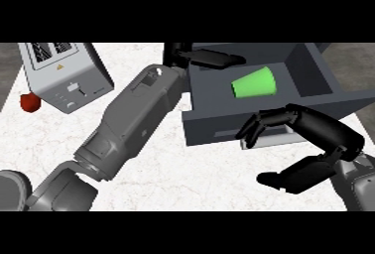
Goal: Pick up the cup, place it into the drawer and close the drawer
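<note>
Marble counter [168, 168], green cup [255, 83] in drawer [219, 130]

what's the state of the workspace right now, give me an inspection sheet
surface: white marbled counter, both forearms lying across it
job's things: green cup lies on its side inside the dark grey drawer; the drawer is open, not yet closed
clutter: grey toaster at the view's upper left; small red object beside it, too small to name
hands: left hand open, fingers stretched over the drawer's back corner; right hand open at the drawer's front panel, fingers bent, thumb spread apart
cables: nothing seen
surroundings: plain grey floor past the counter's far edge
</note>
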Tool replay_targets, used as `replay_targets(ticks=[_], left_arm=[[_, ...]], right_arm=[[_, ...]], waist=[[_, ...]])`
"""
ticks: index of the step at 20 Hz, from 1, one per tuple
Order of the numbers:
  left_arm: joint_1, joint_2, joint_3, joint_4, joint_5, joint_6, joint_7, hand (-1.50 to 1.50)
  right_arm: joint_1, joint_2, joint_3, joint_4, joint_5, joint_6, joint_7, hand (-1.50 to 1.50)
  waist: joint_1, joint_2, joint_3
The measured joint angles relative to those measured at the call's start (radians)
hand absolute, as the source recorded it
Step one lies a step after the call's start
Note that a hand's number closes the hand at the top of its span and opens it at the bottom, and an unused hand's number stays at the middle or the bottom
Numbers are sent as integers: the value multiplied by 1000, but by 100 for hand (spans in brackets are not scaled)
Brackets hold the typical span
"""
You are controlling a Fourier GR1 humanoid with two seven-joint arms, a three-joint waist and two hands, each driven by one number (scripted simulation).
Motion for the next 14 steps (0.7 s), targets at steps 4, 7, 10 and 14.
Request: replay_targets(ticks=[4,7,10,14], left_arm=[[23,0,3,-4,28,4,-23,-150],[39,0,10,-17,48,-6,-48,-150],[58,3,21,-29,52,-24,-59,-150],[114,23,29,-71,57,-60,-69,-150]], right_arm=[[39,-17,61,-6,212,-50,-37,-150],[66,2,110,55,353,-117,-83,-150],[69,18,153,176,470,-174,-144,-150],[13,42,195,394,580,-227,-222,150]], waist=[[43,-8,1],[73,-12,0],[105,-14,1],[148,-16,1]])
